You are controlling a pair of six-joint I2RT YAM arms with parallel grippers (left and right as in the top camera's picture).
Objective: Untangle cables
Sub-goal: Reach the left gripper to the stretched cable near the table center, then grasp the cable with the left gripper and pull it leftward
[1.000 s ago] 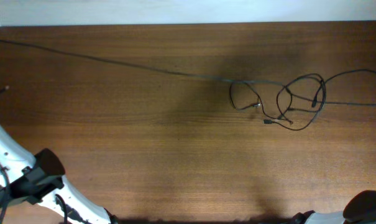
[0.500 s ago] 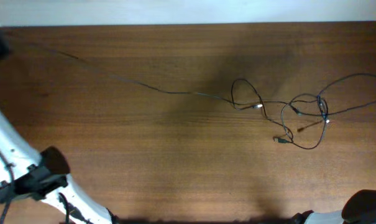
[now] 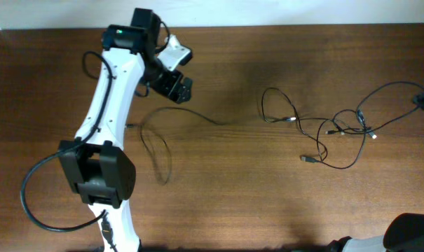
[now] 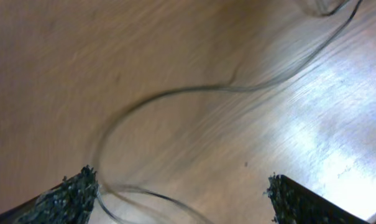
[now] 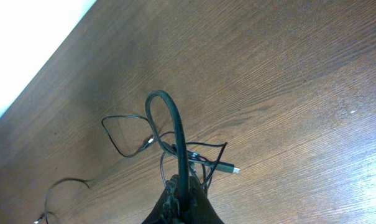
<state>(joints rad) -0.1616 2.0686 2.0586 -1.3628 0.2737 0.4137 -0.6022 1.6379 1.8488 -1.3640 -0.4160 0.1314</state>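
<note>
Step in hand: spreading the bundle, with the left side free and the right side anchoring. The cables (image 3: 331, 129) sit right of centre on the table (image 3: 233, 210) and are not separated yet. There is 1 open loop (image 3: 276, 105) on the left of the knot, then a tighter cluster of crossings to its right. A plug (image 3: 308, 159) pokes out on the near side. 1 long tail (image 3: 159, 150) runs left from the knot and lies slack in a curl near the left arm.

The left gripper (image 3: 176, 87) is a little left of centre, above the wood. Its fingers (image 4: 73, 193) are spread wide with nothing between them. The wrist view shows the slack tail curving on the table below, just beside 1 fingertip; can't tell if it touches.

The right gripper (image 5: 183, 200) is at the right edge, barely in the overhead view. It is clenched on 1 strand, which arches up out of the jaws and drops back toward the knot.

Judgement: early to mid. The knot is loose but not undone.

The next move probably calls for the left taking a hold closer to the knot, on the open loop or the strand by the plug. It would then pull away from the right's anchor. That needs a low, precise pinch, because the wire is thin and flat on the wood and easy to miss. The right should hold its clamp so the bundle doesn't drag.

Risk: pulling the wrong strand cinches the cluster.
</note>
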